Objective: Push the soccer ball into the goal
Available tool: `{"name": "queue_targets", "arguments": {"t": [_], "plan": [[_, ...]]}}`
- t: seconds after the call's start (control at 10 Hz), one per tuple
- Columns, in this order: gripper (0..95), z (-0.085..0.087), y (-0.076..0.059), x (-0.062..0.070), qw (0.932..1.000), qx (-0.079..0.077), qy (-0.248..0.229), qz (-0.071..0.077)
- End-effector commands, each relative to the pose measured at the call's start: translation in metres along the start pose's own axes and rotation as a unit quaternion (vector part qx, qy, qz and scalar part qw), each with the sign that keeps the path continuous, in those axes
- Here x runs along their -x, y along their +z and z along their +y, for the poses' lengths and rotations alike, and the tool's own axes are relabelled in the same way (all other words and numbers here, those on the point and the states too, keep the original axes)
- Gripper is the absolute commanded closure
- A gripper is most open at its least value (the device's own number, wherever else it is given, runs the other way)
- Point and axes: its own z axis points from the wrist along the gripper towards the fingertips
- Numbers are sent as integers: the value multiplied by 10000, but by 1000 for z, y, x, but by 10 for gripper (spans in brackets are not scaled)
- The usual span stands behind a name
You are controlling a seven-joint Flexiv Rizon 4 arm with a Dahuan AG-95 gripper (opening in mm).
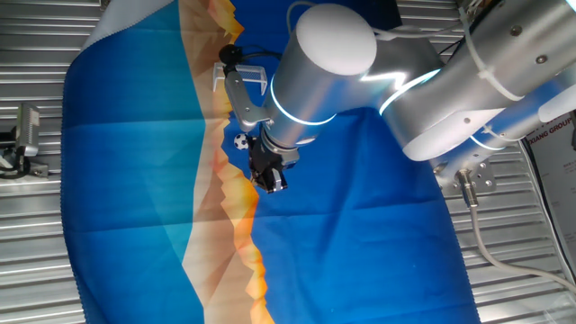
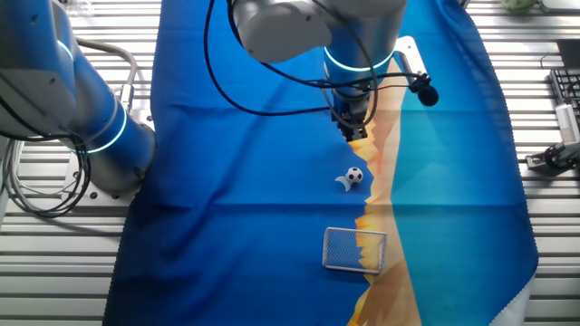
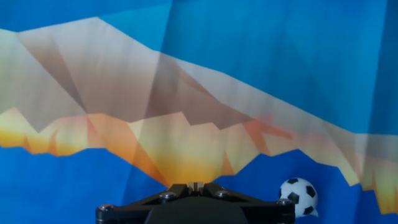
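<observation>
Soccer ball point(image 2: 354, 176): tiny patched glossy sphere

In one fixed view the arm's camera bracket covers part of the goal point(image 1: 245, 79), leaving most of its pale frame in sight at upper centre. In the hand view the claw point(image 3: 194, 185) is cut by the bottom edge, fingertips barely showing, and the soccer ball point(image 3: 299, 196) sits partly behind its housing at lower right

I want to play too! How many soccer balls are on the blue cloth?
1. The soccer ball sits on the cloth between the end effector and the goal. Another could hide behind the arm.
</observation>
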Motion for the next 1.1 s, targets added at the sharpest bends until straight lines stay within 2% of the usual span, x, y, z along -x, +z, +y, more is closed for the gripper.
{"name": "queue_targets", "arguments": {"t": [0.1, 0.5, 0.9, 1.1], "plan": [[950, 0, 0, 0, 10000, 35, -42, -12], [950, 1, 3, -7, 9999, 58, -29, -100], [950, 1, 3, -7, 10000, 1, -32, -78], [950, 1, 3, -7, 9997, -26, -208, -93]]}}
